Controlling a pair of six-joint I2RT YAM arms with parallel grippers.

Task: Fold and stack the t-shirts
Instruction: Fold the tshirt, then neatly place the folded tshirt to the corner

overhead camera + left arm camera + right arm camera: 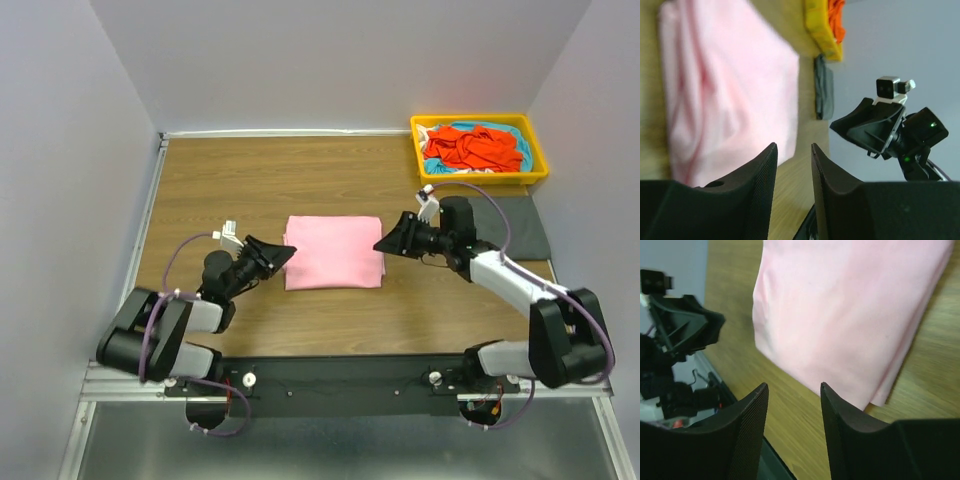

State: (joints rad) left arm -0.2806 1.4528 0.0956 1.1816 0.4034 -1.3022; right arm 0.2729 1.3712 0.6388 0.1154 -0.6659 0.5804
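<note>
The light pink t-shirt (pixel 334 252) lies folded into a rectangle on the middle of the table; it also shows in the left wrist view (pixel 730 90) and the right wrist view (pixel 850 315). My left gripper (pixel 288 254) is open and empty at its left edge. My right gripper (pixel 381 243) is open and empty at its right edge. The dark grey t-shirt (pixel 520 228) lies folded flat at the right, behind the right arm. The orange-red t-shirt (pixel 472 147) lies crumpled on the turquoise t-shirt (pixel 500 132) in the tray.
The yellow plastic tray (pixel 480 175) stands at the back right corner. White walls close in the table on three sides. A metal rail runs along the table's left edge (pixel 148 215).
</note>
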